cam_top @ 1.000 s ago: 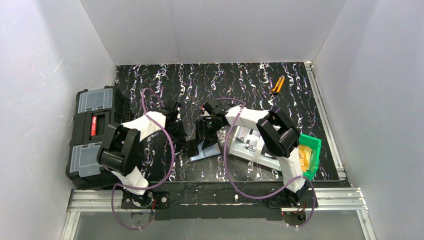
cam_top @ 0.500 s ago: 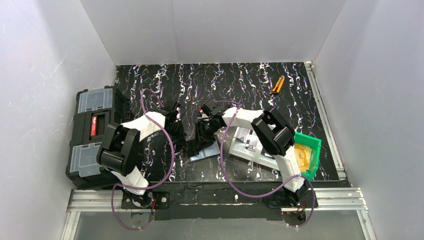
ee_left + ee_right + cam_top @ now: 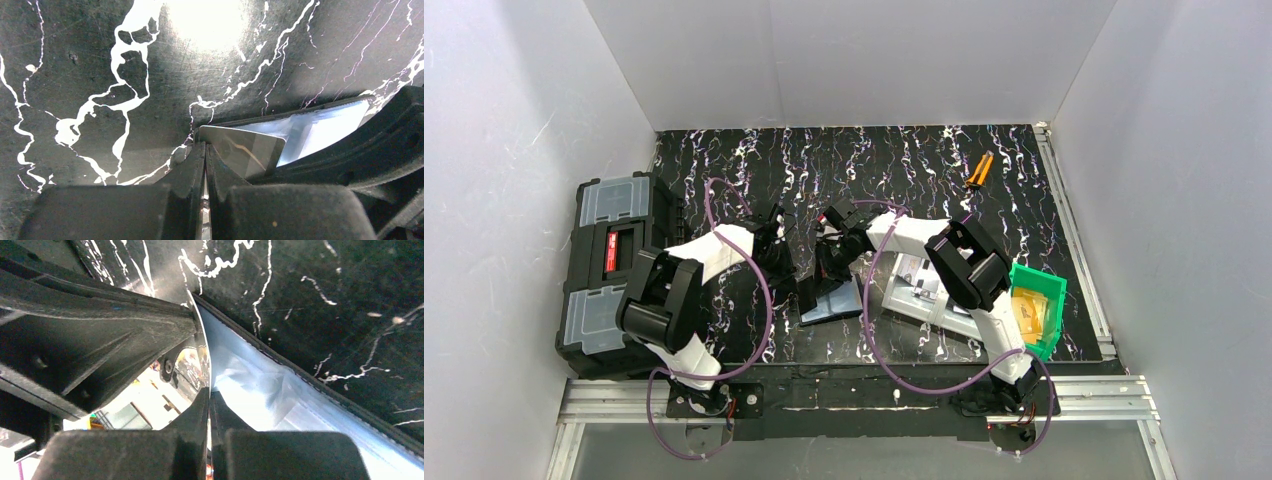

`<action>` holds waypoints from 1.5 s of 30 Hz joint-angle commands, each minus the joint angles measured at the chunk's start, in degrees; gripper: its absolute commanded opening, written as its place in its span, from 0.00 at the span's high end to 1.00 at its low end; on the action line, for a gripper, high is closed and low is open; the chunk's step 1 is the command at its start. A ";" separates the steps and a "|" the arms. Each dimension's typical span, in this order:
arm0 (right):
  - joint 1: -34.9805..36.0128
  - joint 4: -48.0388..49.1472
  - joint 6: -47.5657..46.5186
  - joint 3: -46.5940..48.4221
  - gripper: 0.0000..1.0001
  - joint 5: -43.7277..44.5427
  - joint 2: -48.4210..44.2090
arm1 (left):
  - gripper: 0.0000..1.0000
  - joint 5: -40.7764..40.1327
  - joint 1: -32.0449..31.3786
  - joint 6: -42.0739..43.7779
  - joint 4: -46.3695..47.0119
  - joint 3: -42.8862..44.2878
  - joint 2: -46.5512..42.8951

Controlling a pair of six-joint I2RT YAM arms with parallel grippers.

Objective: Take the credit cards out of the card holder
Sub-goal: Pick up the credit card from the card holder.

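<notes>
Silvery card (image 3: 192, 367) pinched at its edge by the right gripper (image 3: 209, 392) — left gripper (image 3: 205, 147) closed tight beside the card holder (image 3: 320, 131) rim.

1. From above, the right hand (image 3: 832, 262) covers part of the card holder (image 3: 834, 305). Both hands' fingertips are hidden.
2. In the right wrist view, the silvery card (image 3: 197, 362) is lost between the pinching fingers (image 3: 190, 415), so its lower part goes unseen.
3. In the left wrist view, a black arm part (image 3: 380, 145) hides the holder's far side. What the closed left fingers (image 3: 187, 175) nip, possibly a flap, is unclear.
4. The orange-handled tool (image 3: 979, 170) is too small for detail.
</notes>
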 commanded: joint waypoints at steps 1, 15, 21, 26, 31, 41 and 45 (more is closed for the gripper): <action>0.13 1.96 0.21 2.70 0.99 -1.52 -0.26 | 0.98 0.68 -0.30 1.46 -3.71 2.09 -3.44; -0.92 3.46 -0.29 -0.06 0.99 -2.16 -4.42 | 0.68 -1.32 0.27 3.56 -12.30 9.27 -10.18; -2.79 16.96 4.80 -9.96 0.99 -7.98 -6.87 | 0.65 3.40 0.75 2.86 -9.22 5.64 -8.61; -3.99 24.56 6.87 -14.20 0.99 -11.72 -8.70 | 0.65 6.82 0.78 2.81 -8.43 5.35 -7.21; -4.50 30.72 10.50 -16.68 0.99 -14.50 -8.24 | 0.63 10.83 0.80 1.35 -6.05 2.99 -6.32; -5.90 47.29 20.78 -22.04 0.99 -19.00 -6.02 | 0.61 15.54 1.20 -2.24 -1.10 -1.43 -4.78; -6.21 51.74 23.89 -23.11 0.99 -19.90 -5.09 | 0.59 15.26 1.26 -2.54 -0.71 -2.92 -4.96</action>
